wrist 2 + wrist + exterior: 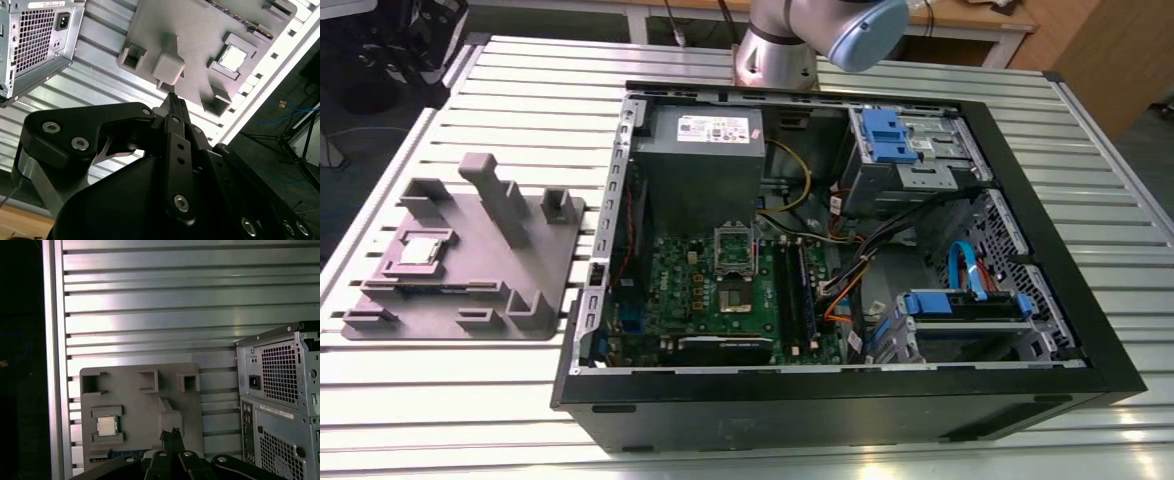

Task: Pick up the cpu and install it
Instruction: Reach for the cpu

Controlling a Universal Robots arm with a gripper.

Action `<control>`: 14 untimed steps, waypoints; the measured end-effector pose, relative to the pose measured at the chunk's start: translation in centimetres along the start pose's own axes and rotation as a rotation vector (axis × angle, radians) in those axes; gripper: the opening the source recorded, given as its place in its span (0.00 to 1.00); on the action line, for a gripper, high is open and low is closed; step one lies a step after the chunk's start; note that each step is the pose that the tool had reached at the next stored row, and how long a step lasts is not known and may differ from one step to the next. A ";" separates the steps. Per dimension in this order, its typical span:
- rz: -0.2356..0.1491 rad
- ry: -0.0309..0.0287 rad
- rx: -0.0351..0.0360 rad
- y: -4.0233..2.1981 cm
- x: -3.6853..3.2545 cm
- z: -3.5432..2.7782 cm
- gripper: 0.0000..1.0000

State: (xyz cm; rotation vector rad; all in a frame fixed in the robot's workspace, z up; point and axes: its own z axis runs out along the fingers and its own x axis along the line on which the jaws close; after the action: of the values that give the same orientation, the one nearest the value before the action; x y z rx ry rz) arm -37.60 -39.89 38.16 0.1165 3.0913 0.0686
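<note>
Resting flat and face-up, the cpu [424, 247] lies in a shallow square pocket on the grey fixture plate [550, 262]. In both wrist views its silvery metal top [234, 57] [106, 426] catches the light, smooth and slightly glossy against the plate's matte, moulded-looking plastic. Low walls frame the pocket on the fixture, so little of the chip's thin edge appears to be exposed.

The pincer [172, 100] [170, 433] hangs above the fixture, off to one side of the cpu pocket and nearer the plate's blocky upright post [171, 421]. Its slim black fingertips are pressed together and grip nothing.

From here the likeliest trouble, as I judge it, is a poor hold. The chip is thin, hard and slick, so pads that meet its edges unevenly could tip it, skate off it, or jam it against the pocket walls. The posts and open-topped boxes standing on the fixture could also catch the broad black linkage behind the fingertips if it drops off-centre.

Just beside the fixture stands the open computer case [827, 402], black sheet metal with sharp rims, cable bundles and a green motherboard [707, 285]. A chip carried askew could snag there or seat crookedly. Under the fixture, the ribbed aluminium worktop [440, 395] is bright and grooved, an awkward place for a dropped chip to land.
</note>
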 end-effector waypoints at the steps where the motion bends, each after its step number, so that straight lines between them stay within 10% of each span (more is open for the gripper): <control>1: 0.000 0.0000 0.0000 -0.01 0.12 0.03 0.10; 14: 0.000 0.0000 0.0000 -0.19 2.17 0.70 0.10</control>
State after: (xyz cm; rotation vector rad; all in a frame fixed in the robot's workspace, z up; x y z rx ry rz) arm -39.74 -39.89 37.35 0.1166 3.0912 0.0687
